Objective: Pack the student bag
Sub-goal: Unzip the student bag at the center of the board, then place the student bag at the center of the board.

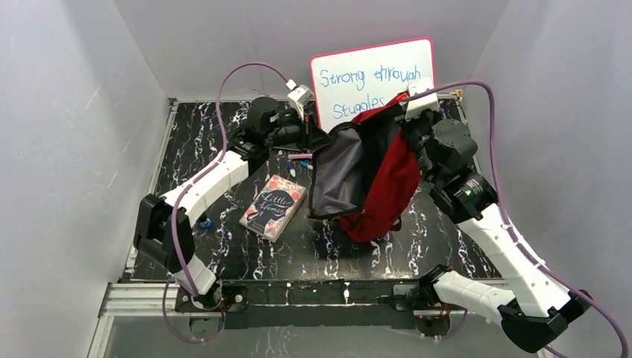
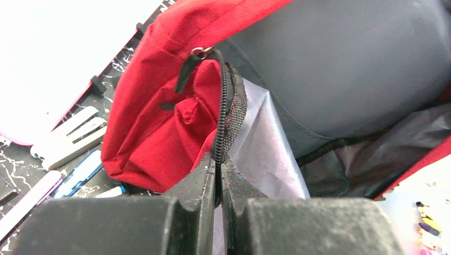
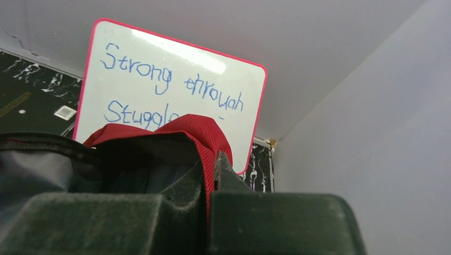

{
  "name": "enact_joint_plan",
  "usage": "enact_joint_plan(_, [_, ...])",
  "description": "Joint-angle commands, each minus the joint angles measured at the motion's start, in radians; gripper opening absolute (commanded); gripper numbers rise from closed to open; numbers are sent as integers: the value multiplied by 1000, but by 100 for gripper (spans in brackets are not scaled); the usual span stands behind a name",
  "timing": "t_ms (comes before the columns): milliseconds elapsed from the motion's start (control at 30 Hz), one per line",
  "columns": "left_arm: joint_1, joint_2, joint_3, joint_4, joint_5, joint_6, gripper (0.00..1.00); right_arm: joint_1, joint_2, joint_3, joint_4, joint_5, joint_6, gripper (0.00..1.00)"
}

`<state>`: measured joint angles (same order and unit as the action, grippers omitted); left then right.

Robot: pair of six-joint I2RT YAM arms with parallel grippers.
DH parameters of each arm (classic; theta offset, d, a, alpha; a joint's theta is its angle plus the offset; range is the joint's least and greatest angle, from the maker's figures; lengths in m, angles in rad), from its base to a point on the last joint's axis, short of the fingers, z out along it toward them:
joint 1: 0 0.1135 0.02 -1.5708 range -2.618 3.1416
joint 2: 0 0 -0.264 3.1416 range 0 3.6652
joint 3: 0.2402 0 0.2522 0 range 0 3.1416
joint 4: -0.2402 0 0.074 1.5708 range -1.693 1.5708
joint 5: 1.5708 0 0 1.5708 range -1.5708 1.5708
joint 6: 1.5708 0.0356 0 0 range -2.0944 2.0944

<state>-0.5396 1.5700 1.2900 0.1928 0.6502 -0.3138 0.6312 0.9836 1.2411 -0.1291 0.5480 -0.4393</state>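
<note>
Black, white-veined table top (image 1: 223, 142) carries every item in the overhead view. At the left of the frame, one left arm (image 1: 205, 186) reaches toward the centre. One small blue object (image 1: 206, 221) lies beside its lower link and is too small to identify. To the right, one book (image 1: 273, 207) lies flat, cover up, apart from the bag. Pens (image 1: 301, 159) lie just above the book; their count cannot be told.

The left gripper (image 1: 314, 139) sits at the left edge of the bag opening. In the left wrist view its fingers (image 2: 197, 180) are pressed together on the black zipper tape (image 2: 226, 117) of the rim.

One student bag (image 1: 391, 186) occupies the frame centre. It is held up between the two grippers, grey lining (image 1: 339, 175) facing left, its bottom on the table. One pink-bordered whiteboard (image 1: 373, 74) stands behind it at upper centre, its handwriting partly hidden by the bag.

The right gripper (image 1: 406, 119) is at the bag's upper right edge. In the right wrist view its fingers (image 3: 183, 186) are closed on a red fabric fold (image 3: 205, 133). One right arm (image 1: 507, 246) fills the lower right.

There are two purple cables, the left cable (image 1: 223, 82) and the right cable (image 1: 484, 97), one per arm.
</note>
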Motion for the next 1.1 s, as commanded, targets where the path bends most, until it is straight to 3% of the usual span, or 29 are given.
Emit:
enact_joint_plan(0, [-2, 47, 87, -68, -40, -16, 0, -17, -24, 20, 56, 120, 50, 0])
enact_joint_plan(333, [-1, 92, 224, -46, -65, -92, 0, -16, -34, 182, 18, 82, 73, 0])
enact_joint_plan(500, [-1, 98, 337, -84, -105, -115, 0, -16, 7, 300, -3, -92, 137, 0])
enact_joint_plan(733, [16, 80, 523, -239, -296, -80, 0, -17, 142, 457, 15, -349, 290, 0])
enact_joint_plan(867, [77, 54, 583, -323, -396, -60, 0, -16, 256, 534, 17, -519, 400, 0])
enact_joint_plan(1067, [287, -35, 582, -375, -452, -103, 0, 34, 443, 667, 72, -684, 526, 0])
